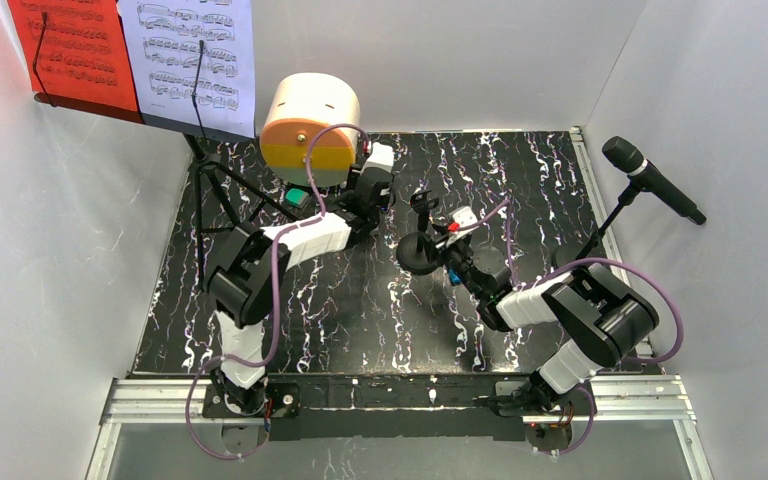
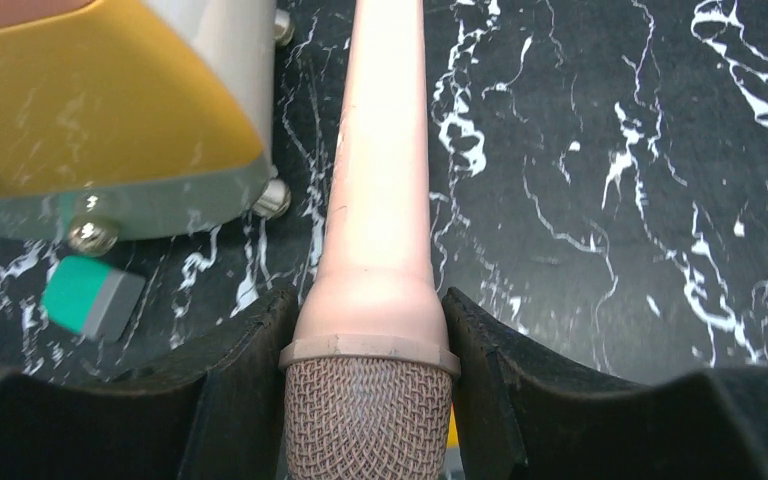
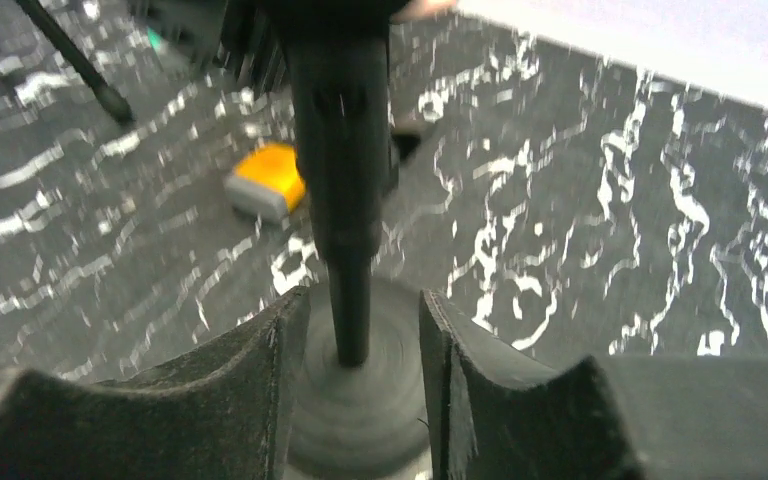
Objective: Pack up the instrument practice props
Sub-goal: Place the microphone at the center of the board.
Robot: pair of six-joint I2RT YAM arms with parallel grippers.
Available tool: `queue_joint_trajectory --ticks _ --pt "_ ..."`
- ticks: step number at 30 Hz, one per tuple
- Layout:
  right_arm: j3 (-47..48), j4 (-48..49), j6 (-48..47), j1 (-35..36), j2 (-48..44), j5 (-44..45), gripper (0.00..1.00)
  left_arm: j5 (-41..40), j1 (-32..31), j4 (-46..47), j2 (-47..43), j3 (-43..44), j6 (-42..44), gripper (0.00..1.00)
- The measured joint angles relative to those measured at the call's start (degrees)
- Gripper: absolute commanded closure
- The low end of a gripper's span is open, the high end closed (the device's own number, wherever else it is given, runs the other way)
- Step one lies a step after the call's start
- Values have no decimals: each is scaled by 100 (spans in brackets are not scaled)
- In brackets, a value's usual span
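Observation:
My left gripper (image 2: pixel 370 300) is shut on a cream microphone (image 2: pixel 375 190), clamped just behind its mesh head, beside a round cream, orange and yellow case (image 1: pixel 310 125). In the top view that gripper (image 1: pixel 375 168) sits at the case's right side. My right gripper (image 3: pixel 365 300) stands open astride the thin stem of a small black mic holder (image 3: pixel 345 200), with a gap on both sides and the round base (image 3: pixel 360 400) below. The black music rack (image 1: pixel 205 195) stands far left with a red page (image 1: pixel 75 50) and a white page (image 1: pixel 195 55). A black microphone (image 1: pixel 650 180) sits on a stand at the right.
A small green and grey block (image 2: pixel 90 295) lies on the marbled black table (image 1: pixel 360 310) near the case's metal feet. A yellow and grey block (image 3: pixel 265 180) lies beyond the holder. White walls close in the left, back and right sides.

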Motion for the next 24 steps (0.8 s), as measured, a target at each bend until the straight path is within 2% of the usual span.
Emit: queue_joint_trajectory --ticks 4,16,20,24 --pt "-195 -431 92 -31 9 -2 40 2 42 286 590 415 -15 100" --pt "-472 -208 260 -31 -42 -87 35 -214 114 697 2065 1403 -15 100" --pt "-494 -140 260 -31 -50 -107 35 -269 179 730 2280 1554 -44 90" --pt "-496 -59 260 -31 -52 -118 35 -297 212 730 2374 1633 -103 72"
